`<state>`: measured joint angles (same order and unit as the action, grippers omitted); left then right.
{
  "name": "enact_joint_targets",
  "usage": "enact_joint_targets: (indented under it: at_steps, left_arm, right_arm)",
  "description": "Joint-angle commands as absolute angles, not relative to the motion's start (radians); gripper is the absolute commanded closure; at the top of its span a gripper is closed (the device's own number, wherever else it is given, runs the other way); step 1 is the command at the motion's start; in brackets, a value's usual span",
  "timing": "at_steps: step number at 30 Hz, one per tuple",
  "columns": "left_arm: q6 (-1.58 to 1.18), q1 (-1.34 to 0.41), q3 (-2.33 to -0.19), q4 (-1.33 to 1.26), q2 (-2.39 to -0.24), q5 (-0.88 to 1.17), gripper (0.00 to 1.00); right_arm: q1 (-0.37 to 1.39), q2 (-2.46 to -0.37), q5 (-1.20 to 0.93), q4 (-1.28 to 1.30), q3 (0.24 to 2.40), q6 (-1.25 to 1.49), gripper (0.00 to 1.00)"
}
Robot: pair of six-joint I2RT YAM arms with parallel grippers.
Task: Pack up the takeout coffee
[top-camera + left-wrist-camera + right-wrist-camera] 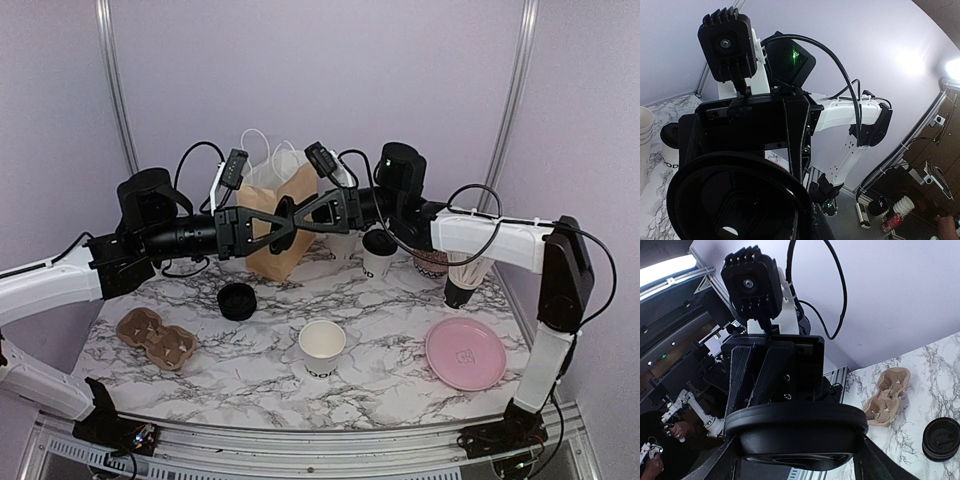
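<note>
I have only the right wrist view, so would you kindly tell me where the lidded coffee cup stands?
Observer: The takeout coffee stands upright just right of the brown paper bag.
Operator: Thanks. Is any other cup about?
Observer: A lidless white cup stands near the front middle of the table.
Operator: And farther right?
Observer: A pink plate lies flat near the front right corner.

Top view: left gripper (276, 224) and right gripper (296, 216) meet before the paper bag (268, 262), hiding its middle. Between them a black lid (795, 432); whether the right fingers (875, 465) touch it, unclear. Left wrist view: lid cut off at bottom edge. Far left, takeout coffee (378, 262): lettering partly hidden.
</note>
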<state>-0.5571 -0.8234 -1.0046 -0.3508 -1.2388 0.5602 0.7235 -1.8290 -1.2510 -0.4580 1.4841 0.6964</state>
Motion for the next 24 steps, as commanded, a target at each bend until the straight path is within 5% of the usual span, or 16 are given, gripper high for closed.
enact_joint_targets:
  at_steps: [1, 7, 12, 18, 24]
  left_arm:
    - [-0.54, -0.824, -1.017, -0.38, -1.262, 0.547, 0.91]
    - [-0.505, -0.821, -1.003, -0.315, -1.23, 0.513, 0.58]
    - [-0.295, -0.821, -1.077, 0.099, -1.165, 0.309, 0.4]
    - [-0.138, -0.799, -1.122, 0.4, -1.184, -0.008, 0.36]
    - [-0.09, -0.757, -1.048, 0.355, -1.181, -0.07, 0.36]
  right_arm:
    - [0.733, -1.843, -1.279, -0.506, 1.483, 0.723, 0.31]
    - [0.715, -1.831, -1.271, -0.328, 1.517, 0.558, 0.38]
    - [0.661, -1.779, -1.152, 0.16, 1.578, 0.126, 0.38]
    - [0.675, -1.78, -0.874, 0.682, 1.703, -0.376, 0.37]
    - [0.749, -1.85, -0.682, 1.074, 1.808, -0.654, 0.4]
